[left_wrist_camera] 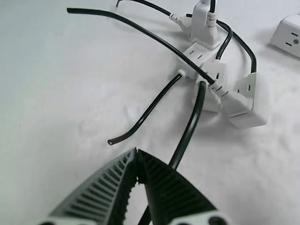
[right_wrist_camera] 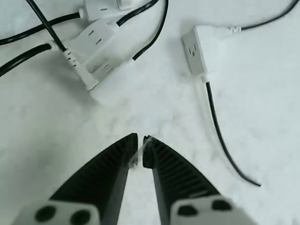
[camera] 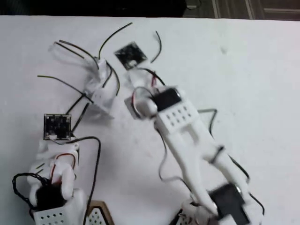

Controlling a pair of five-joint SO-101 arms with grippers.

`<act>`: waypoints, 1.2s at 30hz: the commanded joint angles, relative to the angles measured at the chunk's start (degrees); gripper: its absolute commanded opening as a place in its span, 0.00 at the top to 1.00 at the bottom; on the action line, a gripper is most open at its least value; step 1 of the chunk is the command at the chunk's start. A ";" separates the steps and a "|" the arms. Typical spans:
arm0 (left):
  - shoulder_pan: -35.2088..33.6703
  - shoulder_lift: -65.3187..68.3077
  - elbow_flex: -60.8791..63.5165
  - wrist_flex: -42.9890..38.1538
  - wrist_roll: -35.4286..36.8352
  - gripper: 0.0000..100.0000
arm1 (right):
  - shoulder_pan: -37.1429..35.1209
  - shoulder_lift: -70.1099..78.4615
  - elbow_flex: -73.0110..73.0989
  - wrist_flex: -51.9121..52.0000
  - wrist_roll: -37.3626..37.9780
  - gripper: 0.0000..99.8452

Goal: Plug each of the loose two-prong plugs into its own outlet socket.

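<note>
Left gripper [left_wrist_camera: 137, 159] and right gripper [right_wrist_camera: 140, 146] closed (tips together)

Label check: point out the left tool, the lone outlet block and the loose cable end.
left tool [left_wrist_camera: 137, 153]: left wrist view, where the tips meet.
lone outlet block [right_wrist_camera: 193, 50]: right wrist view, socket face.
loose cable end [left_wrist_camera: 110, 142]: left wrist view, cut tip.

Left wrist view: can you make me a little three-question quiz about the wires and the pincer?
1. True or false: the cables are black.
2. The left pincer is: A) wide open, B) shut, C) holding a cup.
3. Fill in: the outlets are coloured ___.
Key: 1 true; 2 B; 3 white.
</note>
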 commanded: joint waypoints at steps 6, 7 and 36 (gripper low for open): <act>1.01 -0.31 -0.18 -1.23 -0.35 0.98 | -0.48 -32.57 21.19 1.27 -7.74 0.98; 1.01 -0.31 -0.18 -1.23 -0.35 0.98 | -0.31 -36.18 23.65 1.27 -8.09 0.98; 19.38 -0.40 9.49 -6.24 -0.88 0.97 | 9.71 -87.52 75.60 -1.54 -7.74 0.98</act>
